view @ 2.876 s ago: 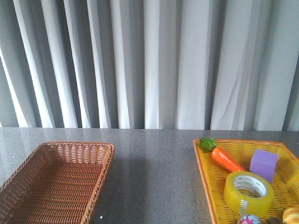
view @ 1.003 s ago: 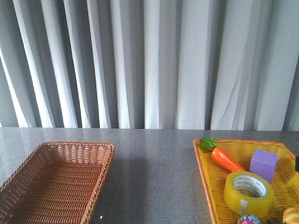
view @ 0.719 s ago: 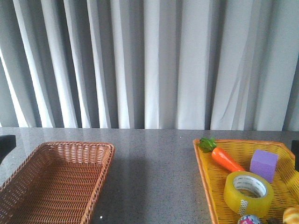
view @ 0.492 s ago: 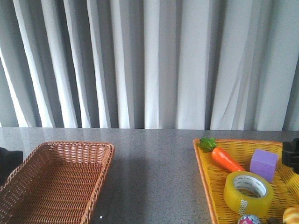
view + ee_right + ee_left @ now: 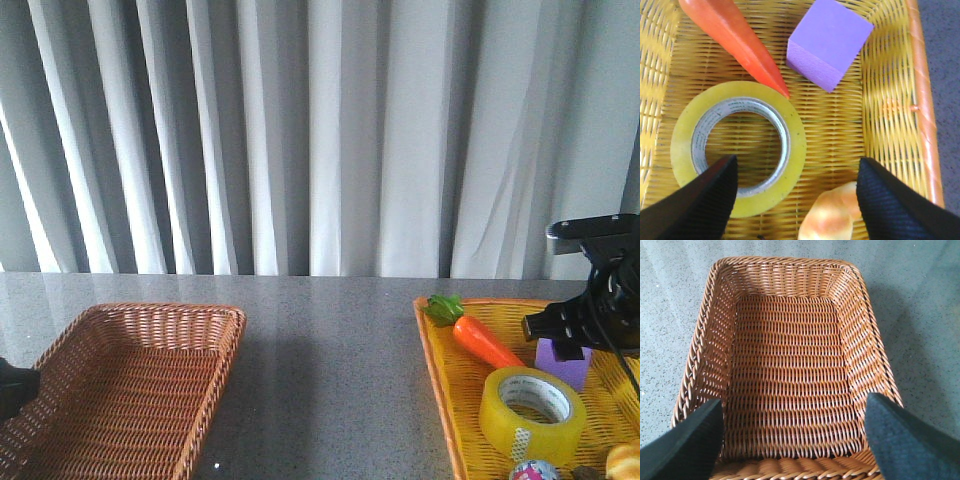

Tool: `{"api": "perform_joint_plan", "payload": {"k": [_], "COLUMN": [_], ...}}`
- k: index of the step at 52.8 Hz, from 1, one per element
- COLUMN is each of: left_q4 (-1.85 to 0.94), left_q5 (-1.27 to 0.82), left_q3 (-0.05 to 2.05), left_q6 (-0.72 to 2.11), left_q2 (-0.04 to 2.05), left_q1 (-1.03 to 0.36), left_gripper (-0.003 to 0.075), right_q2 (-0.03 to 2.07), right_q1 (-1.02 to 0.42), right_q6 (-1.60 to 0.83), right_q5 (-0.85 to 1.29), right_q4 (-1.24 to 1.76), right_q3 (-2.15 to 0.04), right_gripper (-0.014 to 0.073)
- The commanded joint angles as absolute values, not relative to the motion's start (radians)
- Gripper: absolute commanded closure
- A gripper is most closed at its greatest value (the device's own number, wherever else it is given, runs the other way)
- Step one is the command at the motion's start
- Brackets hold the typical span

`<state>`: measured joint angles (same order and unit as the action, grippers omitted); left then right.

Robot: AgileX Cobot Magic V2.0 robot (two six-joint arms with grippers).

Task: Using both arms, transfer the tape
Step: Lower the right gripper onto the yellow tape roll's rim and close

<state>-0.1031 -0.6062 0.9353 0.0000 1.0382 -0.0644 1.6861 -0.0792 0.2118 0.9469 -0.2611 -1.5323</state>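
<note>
Meanwhile, the right gripper (image 5: 795, 200), absent from the front view moments before, had swung in over the yellow basket (image 5: 440, 370), fingers spread wide above the tape (image 5: 531, 414), which lay flat beside the carrot (image 5: 486, 341) and purple cube (image 5: 830, 42). The left gripper (image 5: 792, 440) hung open over the brown wicker basket (image 5: 785, 365), so pickup looked imminent but not begun.

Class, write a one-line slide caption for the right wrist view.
Open right claw above the tape lying flat in the yellow basket.
</note>
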Motion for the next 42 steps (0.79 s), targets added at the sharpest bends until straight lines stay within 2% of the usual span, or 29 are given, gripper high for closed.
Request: {"api": "perform_joint_plan", "payload": {"k": [1, 23, 36, 42], "left_q4": [-0.106, -0.105, -0.105, -0.105], "left_q5": [-0.559, -0.556, -0.543, -0.543], "left_q3": [0.973, 0.973, 0.973, 0.973], "left_q6": [0.0, -0.006, -0.006, -0.006], "left_q2": [1.029, 1.029, 1.029, 1.029], "left_q1": [-0.072, -0.072, -0.072, -0.071], "left_gripper": [0.0179, 0.0179, 0.0179, 0.0179], "right_q2": [1.702, 1.86, 1.925, 1.951], "right_q1": [-0.078, 0.047, 0.047, 0.047], "right_q6": [0.185, 0.083, 0.03, 0.03], "right_q5": [0.924, 0.924, 0.899, 0.892], "right_q4": [-0.272, -0.118, -0.112, -0.112], "right_q3": [-1.598, -1.608, -1.61, -1.611], "right_gripper": [0.0106, 0.0106, 0.0108, 0.0141]}}
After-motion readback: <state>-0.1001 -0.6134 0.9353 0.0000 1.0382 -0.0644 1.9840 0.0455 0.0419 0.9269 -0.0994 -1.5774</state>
